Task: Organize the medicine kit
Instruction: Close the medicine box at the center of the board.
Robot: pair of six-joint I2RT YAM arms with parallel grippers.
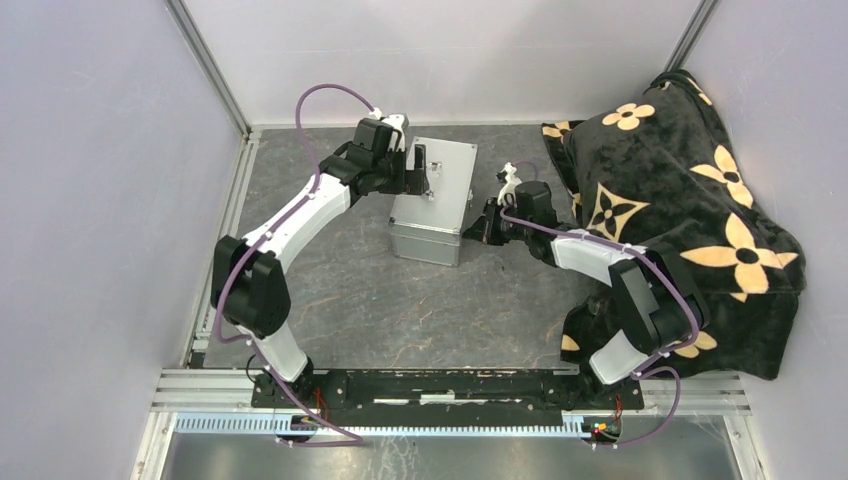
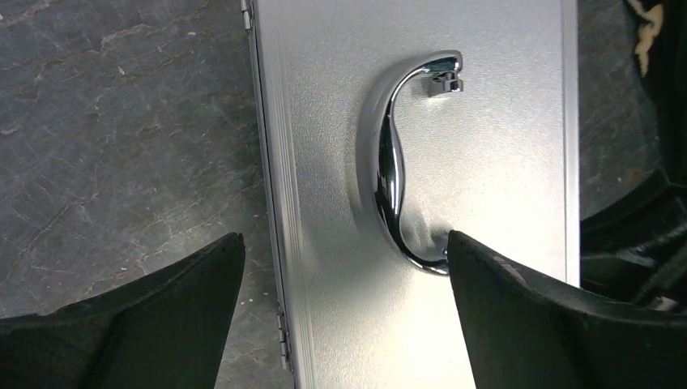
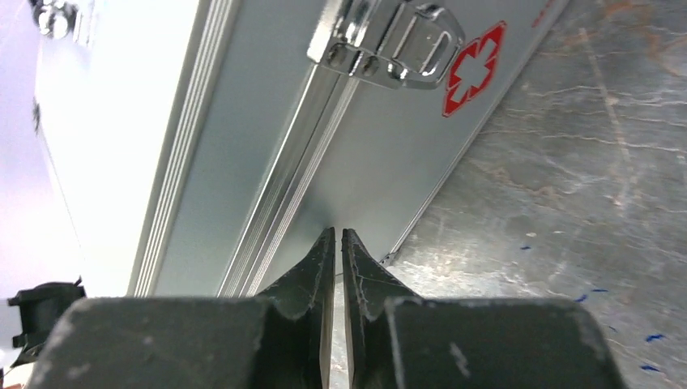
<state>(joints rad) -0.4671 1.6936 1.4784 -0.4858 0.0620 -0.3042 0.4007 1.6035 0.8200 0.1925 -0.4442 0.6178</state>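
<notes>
The medicine kit [image 1: 452,175], a silver metal case, stands closed in the middle of the table. My left gripper [image 1: 424,176] hovers over its lid [image 2: 502,146], open wide. One finger [image 2: 186,308] is past the lid's hinged edge and the other [image 2: 526,316] is beside the near end of the chrome handle [image 2: 389,162]. My right gripper [image 3: 336,235] is shut with nothing in it, its tips at the case's front wall [image 3: 381,154] just below the lid seam. The latch [image 3: 389,40] and a red cross sticker [image 3: 474,69] lie further along that wall.
A black blanket with cream flowers [image 1: 690,200] covers a bulky shape at the right, close behind my right arm. Metal frame rails [image 1: 235,190] and white walls enclose the dark stone-patterned tabletop [image 1: 400,300].
</notes>
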